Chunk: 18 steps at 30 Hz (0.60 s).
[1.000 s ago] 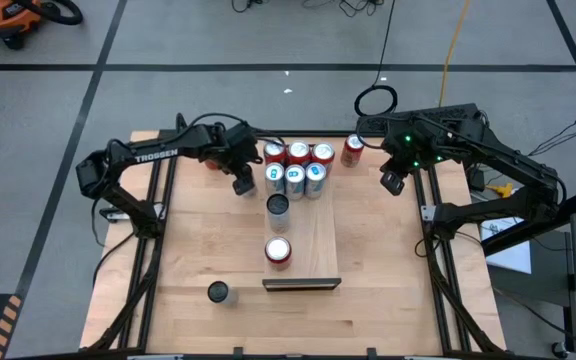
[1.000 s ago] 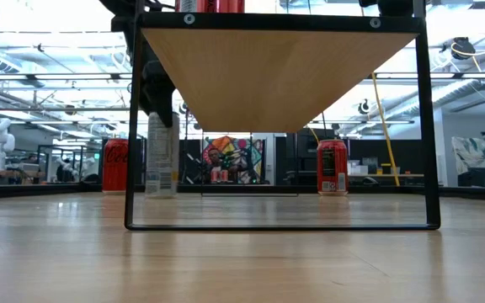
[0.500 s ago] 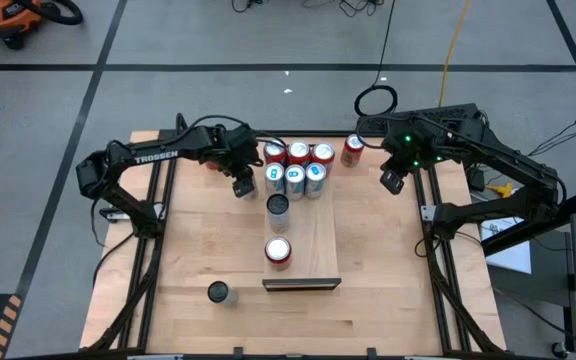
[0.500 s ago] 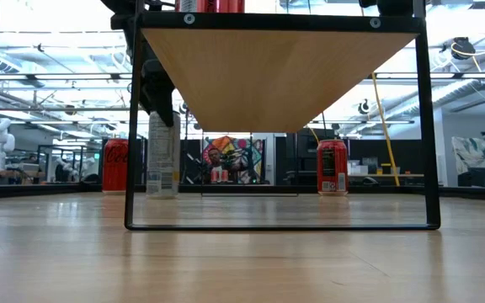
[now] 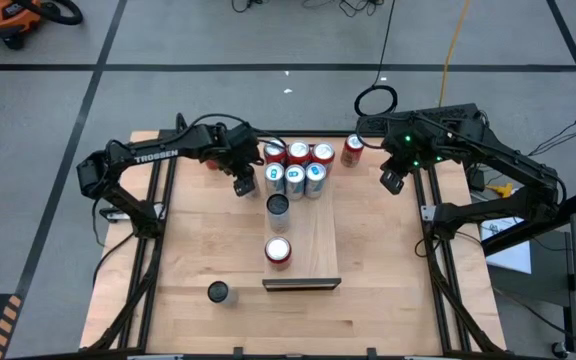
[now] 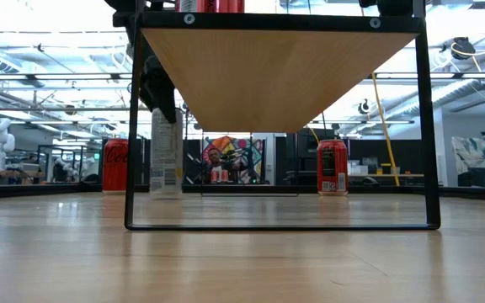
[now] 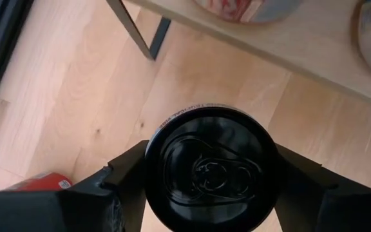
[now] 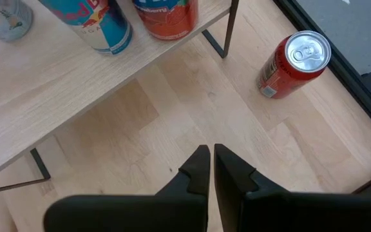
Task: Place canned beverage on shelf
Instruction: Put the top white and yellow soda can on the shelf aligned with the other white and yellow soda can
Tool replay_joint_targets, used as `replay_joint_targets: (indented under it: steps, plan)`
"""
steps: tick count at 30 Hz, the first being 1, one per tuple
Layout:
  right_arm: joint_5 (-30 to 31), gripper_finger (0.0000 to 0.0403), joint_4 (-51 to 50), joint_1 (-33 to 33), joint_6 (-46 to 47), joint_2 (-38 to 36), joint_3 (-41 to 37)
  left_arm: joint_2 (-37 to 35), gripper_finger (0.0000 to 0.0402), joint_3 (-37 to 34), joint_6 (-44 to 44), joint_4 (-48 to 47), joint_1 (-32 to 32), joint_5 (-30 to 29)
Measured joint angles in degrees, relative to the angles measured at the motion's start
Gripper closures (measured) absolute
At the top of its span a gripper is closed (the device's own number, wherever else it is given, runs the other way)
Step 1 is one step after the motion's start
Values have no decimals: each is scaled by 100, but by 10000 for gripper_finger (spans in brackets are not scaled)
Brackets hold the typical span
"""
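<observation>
Left pincer (image 7: 211, 171): jaws spread around a black-topped can (image 7: 211, 169), one finger on each side, gripping it. The left wrist view shows this; from above the left pincer (image 5: 243, 182) hides the can, sitting just beside the shelf's left edge near the worktop's far edge. Low view shows the same can as a tall pale cylinder (image 6: 166, 151) under a dark gripper body, beside the shelf's left leg; can't tell whether its base touches the worktop.

Shelf (image 5: 318, 240): long pale-wood board on thin black metal legs, dark strip at its near end. Six cans clustered at its far end, red and blue/silver (image 5: 296, 165); a dark-topped can (image 5: 279, 206) mid-board; a red can (image 5: 278, 250) nearer the strip. Low view sees the board's underside (image 6: 276, 76) and frame.

Loose on the worktop (image 5: 388, 290): a dark-topped can (image 5: 217, 292) near the near-left corner, a red can (image 5: 352, 150) near the far edge, right of the shelf. Right wrist view shows that red can (image 8: 294, 64) upright with a silver lid.

Right pincer (image 8: 210, 169): fingers pressed together, holding nothing, over bare wood right of the shelf.

Worktop: light wood planks, black frame. Grey floor with dark tape lines, cables, open workshop behind.
</observation>
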Motion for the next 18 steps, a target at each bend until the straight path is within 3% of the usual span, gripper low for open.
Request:
replay_joint_targets:
  steps: [7,18]
  plan:
    - [0,403,0,-1,0,0,1,-25,156,0,-21,-367,0,29]
    - [-1,403,85,0,-10,1,0,-815,157,368,-365,-970,-203,187]
